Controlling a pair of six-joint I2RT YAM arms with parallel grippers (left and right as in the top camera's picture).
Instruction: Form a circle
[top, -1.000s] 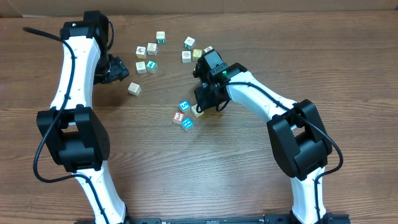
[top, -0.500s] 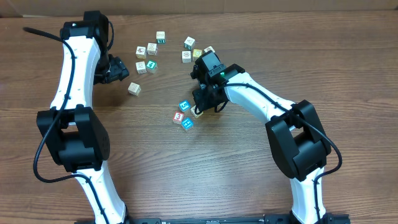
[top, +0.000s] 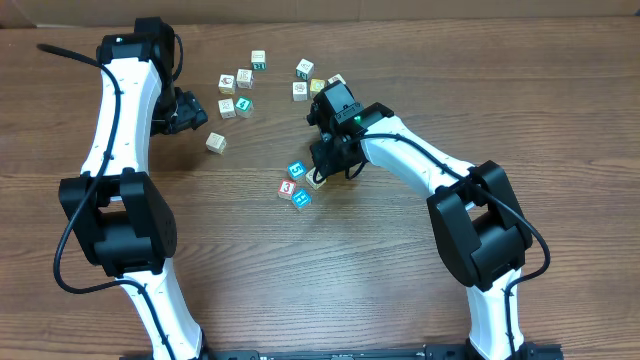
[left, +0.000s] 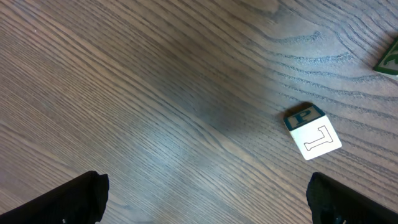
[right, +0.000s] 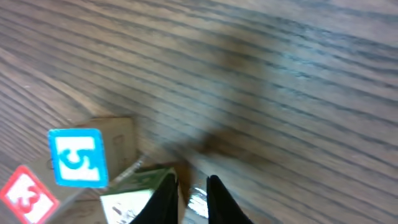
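Our right gripper (right: 191, 186) has its jaws barely parted, with a thin slit between them and nothing that we can see gripped. The tips are low over the table (right: 298, 74), and the cream cube (right: 127, 202) lies just beside the outer face of one finger, not between the two. Just beyond it sit a blue cube (right: 78, 157) marked 5 and a red cube (right: 23, 194) marked 3. From overhead we see these three, with a second blue cube (top: 302, 198), making the circle (top: 301, 184), a tight ring near mid-table with the right gripper at its upper-right edge. Our left gripper (left: 208, 202) is spread wide and empty above the wood. A P cube (left: 312, 132) lies ahead of it, apart from both fingers. Loose cubes (top: 244, 78) are scattered along the far side, well apart from the ring.
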